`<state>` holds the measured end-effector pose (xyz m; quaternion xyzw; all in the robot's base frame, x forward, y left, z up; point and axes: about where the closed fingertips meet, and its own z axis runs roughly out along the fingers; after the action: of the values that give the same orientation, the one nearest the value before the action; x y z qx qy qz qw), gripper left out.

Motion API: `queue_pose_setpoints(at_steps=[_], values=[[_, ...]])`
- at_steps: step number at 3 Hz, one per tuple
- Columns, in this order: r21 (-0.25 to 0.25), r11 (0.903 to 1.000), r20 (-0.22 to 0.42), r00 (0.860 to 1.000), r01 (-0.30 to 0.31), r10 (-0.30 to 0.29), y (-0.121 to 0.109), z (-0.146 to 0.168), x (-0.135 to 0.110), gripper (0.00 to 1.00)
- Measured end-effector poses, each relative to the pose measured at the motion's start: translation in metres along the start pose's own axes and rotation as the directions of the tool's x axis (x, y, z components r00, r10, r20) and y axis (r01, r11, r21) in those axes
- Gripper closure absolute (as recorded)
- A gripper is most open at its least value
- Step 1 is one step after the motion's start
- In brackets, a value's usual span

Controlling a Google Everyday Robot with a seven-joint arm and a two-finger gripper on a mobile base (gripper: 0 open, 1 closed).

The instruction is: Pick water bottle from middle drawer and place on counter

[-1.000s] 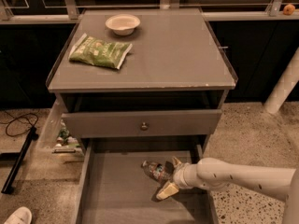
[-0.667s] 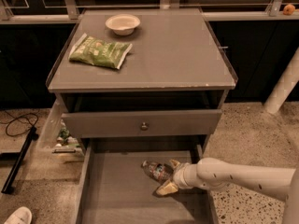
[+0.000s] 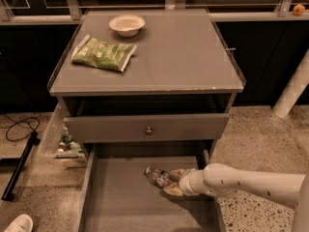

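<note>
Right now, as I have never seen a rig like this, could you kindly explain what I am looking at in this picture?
There is one picture, from a single camera looking down at a grey drawer cabinet; where the camera is mounted is not on record. The white tube coming in from the right is the robot's arm. At its tip is the gripper, its grasping hand, which reaches into the open middle drawer. It is right at the water bottle, which lies on its side on the drawer floor. I cannot tell whether the bottle is gripped. On the counter, the cabinet's top, lie a green snack bag and a small pale bowl.
</note>
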<state>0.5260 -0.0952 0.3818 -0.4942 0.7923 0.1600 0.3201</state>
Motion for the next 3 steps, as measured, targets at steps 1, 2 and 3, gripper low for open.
queue_pose_setpoints(at_steps=[1,2,3], values=[[0.000,1.0000,0.000,1.000,0.000,0.000,0.0000,0.0000,0.0000,0.89],[0.000,1.0000,0.000,1.000,0.000,0.000,0.0001,-0.0001,0.0000,1.00],[-0.009,1.0000,0.006,1.000,0.003,-0.002,0.0034,-0.0024,-0.0004,1.00]])
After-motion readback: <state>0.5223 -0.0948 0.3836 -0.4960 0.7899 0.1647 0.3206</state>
